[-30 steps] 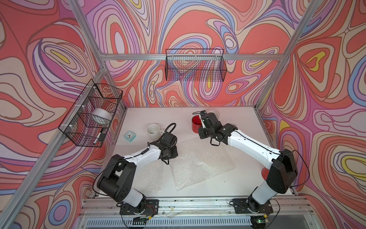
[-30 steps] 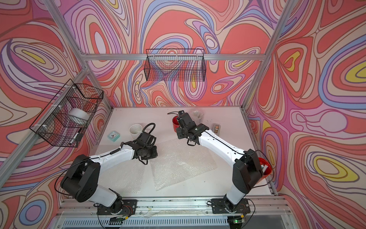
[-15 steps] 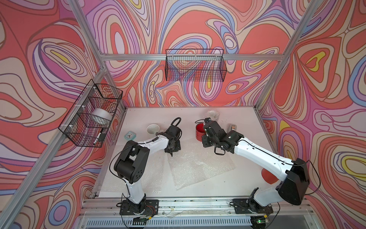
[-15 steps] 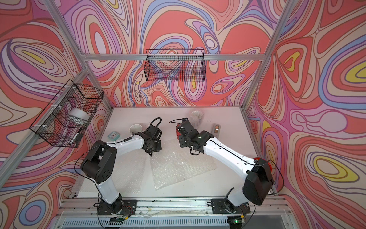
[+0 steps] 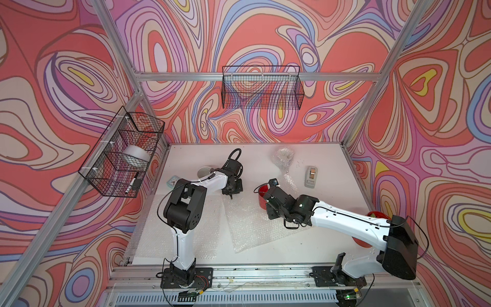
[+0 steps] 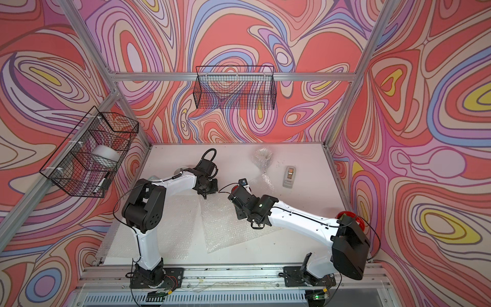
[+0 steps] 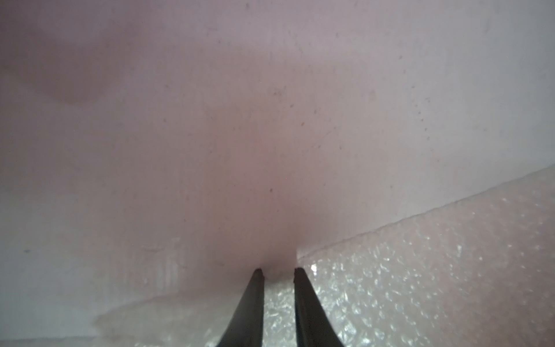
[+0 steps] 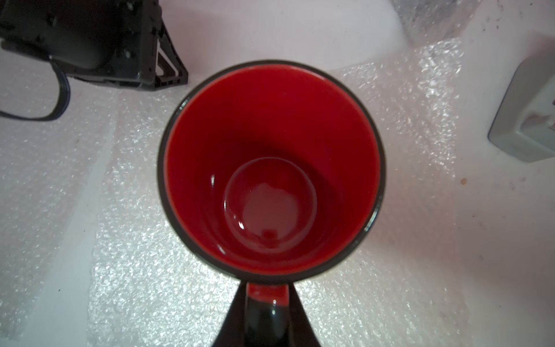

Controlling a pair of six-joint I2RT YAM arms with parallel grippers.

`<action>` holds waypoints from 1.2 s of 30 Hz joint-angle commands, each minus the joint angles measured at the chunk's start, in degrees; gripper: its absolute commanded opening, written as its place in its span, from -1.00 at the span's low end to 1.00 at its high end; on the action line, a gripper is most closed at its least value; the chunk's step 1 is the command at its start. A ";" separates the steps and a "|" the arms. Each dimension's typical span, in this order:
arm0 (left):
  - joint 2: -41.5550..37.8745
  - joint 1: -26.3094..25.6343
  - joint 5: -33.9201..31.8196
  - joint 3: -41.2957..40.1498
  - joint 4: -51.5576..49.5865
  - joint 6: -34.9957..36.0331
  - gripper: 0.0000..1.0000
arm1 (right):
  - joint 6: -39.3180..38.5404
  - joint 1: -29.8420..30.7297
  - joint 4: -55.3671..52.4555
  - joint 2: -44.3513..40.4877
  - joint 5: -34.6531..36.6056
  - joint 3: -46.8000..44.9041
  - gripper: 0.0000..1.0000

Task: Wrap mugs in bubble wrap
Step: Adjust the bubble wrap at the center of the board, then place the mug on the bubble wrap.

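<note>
Two claws meet at one bubble wrap sheet (image 5: 255,226). The right claw (image 8: 267,290) is clamped on the handle of the red mug (image 8: 270,168), which is upright over the sheet's far part. The left claw (image 7: 278,272) has its tips narrowly apart at the sheet's corner on the surface (image 7: 270,90); whether they pinch it cannot be told. A grey tape dispenser (image 5: 310,176) lies nearby.

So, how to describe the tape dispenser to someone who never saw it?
Start at the white table, far right part, past the red mug. The tape dispenser lies on bare table: a small grey box, opaque, unlike the clear bubble wrap beside it.
</note>
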 commanded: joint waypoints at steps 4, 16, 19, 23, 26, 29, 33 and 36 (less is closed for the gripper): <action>3.86 1.24 1.69 4.78 -2.20 2.63 -0.57 | 0.17 1.79 8.00 -1.61 2.18 -2.36 -1.00; -2.14 2.01 4.07 9.32 -4.68 2.51 -0.49 | 3.95 3.36 12.79 1.92 8.29 -5.60 -1.00; -5.27 2.02 5.11 6.27 -2.99 1.09 -0.46 | 3.62 3.84 15.71 3.70 7.68 -5.71 -1.00; -8.46 2.05 5.42 2.91 -1.80 0.01 -0.44 | 3.13 4.37 17.72 5.64 7.50 -5.66 -1.00; -10.22 2.01 5.18 1.01 -1.38 -0.29 -0.43 | 2.86 4.37 18.54 6.52 7.46 -6.00 -1.00; -11.34 2.10 4.92 -0.17 -1.33 -0.35 -0.43 | 3.08 4.37 18.70 7.00 7.80 -6.28 -1.00; -12.15 1.99 4.93 -0.85 -1.24 -0.57 -0.43 | 3.74 4.37 18.63 7.56 8.22 -6.71 -1.00; -12.72 1.99 4.73 -1.31 -1.18 -0.65 -0.43 | 4.20 4.38 18.65 8.05 8.54 -7.29 -1.00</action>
